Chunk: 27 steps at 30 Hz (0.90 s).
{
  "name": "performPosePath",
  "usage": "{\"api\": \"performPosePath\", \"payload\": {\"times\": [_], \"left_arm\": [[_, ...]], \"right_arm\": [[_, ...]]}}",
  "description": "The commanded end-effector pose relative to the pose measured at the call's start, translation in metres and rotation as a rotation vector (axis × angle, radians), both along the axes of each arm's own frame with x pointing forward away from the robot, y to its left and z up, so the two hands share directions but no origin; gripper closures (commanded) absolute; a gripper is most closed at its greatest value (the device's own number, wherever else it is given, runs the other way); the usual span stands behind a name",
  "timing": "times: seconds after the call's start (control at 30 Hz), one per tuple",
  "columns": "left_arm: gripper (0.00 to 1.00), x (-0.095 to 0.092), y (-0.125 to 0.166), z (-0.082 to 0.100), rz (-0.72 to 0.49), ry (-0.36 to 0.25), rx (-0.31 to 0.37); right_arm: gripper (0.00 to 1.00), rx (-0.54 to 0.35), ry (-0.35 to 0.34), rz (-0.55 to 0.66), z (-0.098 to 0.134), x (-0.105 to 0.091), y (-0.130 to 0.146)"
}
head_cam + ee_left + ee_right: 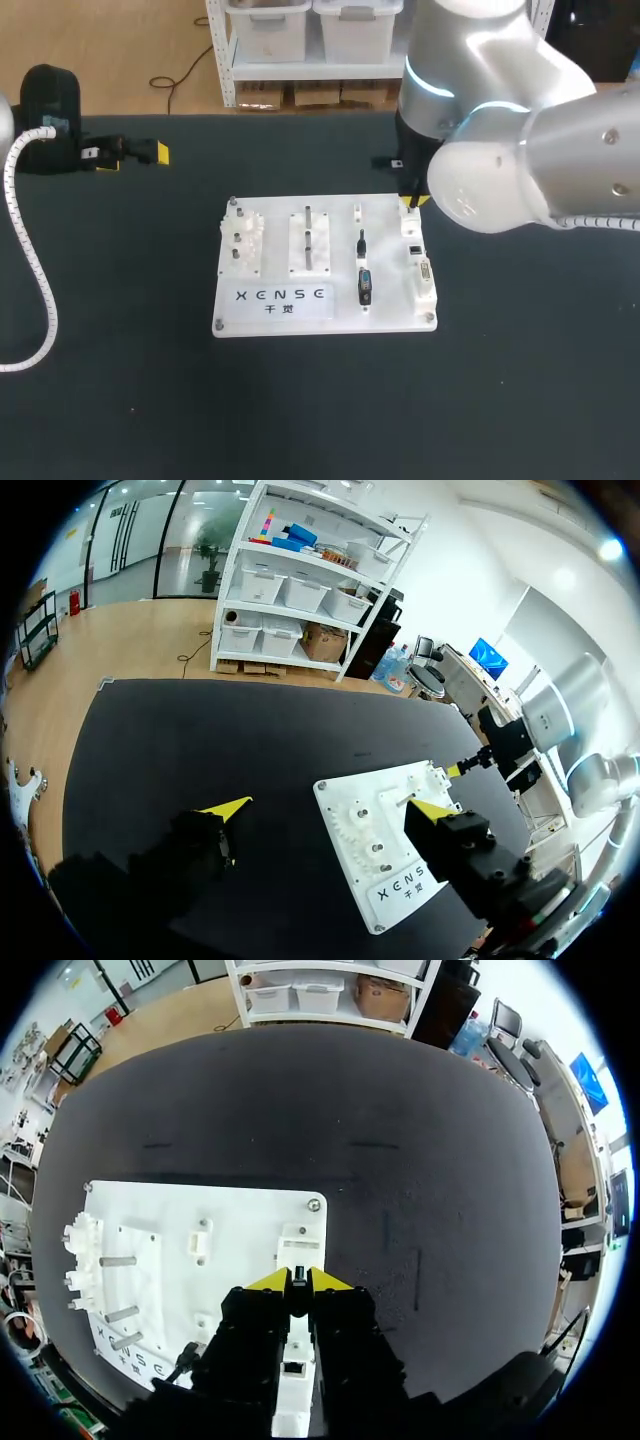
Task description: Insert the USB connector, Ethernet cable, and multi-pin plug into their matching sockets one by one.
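The multi-pin plug (364, 285), slim and black with a blue body, is laid on the white plastic board (275, 225), its long axis running from the board's near edge to its far edge, beside the raised socket strip (420, 262). The right pincer (412, 203), judged the nearer, is held over the board's far right corner; it is closed on the USB connector. The left pincer (330, 808) is spread wide and empty, well off the board's left, over the matte black bench (520, 380).

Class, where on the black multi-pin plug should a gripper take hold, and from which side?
Take the multi-pin plug across its body's two long sides, from straight above. It lies lengthwise on the board, so the sides look free.
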<state>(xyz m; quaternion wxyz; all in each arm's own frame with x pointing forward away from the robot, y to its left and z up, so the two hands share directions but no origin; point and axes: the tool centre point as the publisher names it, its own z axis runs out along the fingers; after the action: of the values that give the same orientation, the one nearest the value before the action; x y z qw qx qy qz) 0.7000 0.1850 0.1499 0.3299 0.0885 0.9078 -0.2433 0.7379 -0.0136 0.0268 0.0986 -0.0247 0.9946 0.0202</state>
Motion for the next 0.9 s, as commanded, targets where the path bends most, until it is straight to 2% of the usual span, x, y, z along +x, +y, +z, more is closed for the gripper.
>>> {"api": "performPosePath", "payload": {"times": [0.03, 0.9], "left_arm": [[0.0, 0.0, 0.0, 0.0, 0.0, 0.0, 0.0], [0.0, 0.0, 0.0, 0.0, 0.0, 0.0, 0.0]], "right_arm": [[0.95, -0.006, 0.007, -0.004, -0.0011, 0.0048, 0.0038], [0.95, -0.006, 0.017, -0.011, -0.0062, 0.0067, 0.0018]]}}
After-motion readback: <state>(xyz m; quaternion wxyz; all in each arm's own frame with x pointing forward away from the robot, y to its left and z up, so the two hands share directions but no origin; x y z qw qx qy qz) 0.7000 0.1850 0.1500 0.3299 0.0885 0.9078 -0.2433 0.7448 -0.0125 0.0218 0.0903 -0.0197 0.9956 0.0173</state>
